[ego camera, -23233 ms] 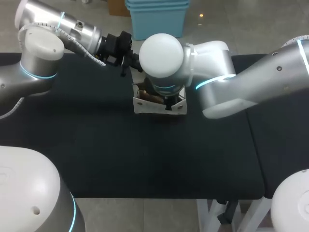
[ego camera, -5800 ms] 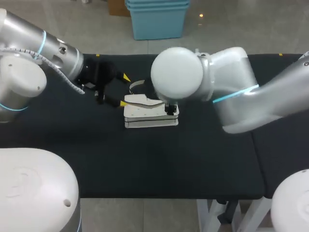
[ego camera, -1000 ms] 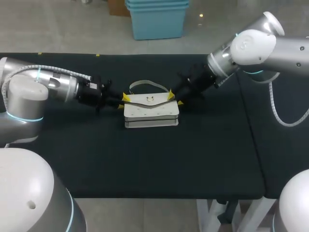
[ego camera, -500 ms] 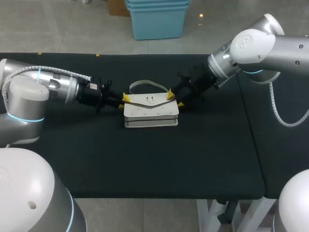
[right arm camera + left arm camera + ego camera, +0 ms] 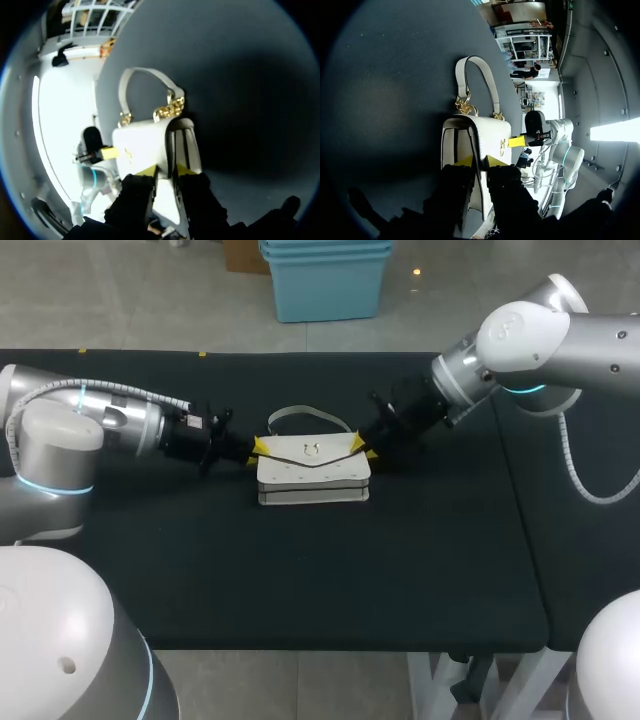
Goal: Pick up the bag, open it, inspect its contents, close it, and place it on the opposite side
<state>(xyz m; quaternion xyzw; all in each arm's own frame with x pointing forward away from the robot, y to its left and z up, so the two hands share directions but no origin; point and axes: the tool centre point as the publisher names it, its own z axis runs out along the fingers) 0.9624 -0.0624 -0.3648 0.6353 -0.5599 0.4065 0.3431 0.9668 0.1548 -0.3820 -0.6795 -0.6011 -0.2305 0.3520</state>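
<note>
On the desk, the left gripper clamps the bag at 9 o'clock, the right gripper at 3 o'clock. Likely about to let go.

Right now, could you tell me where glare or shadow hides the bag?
Head view: even light, the bag clear against the dark table. Left wrist view: bag evenly lit, no glare on it. Right wrist view: strong white glare behind the bag, nothing of it hidden.
</note>
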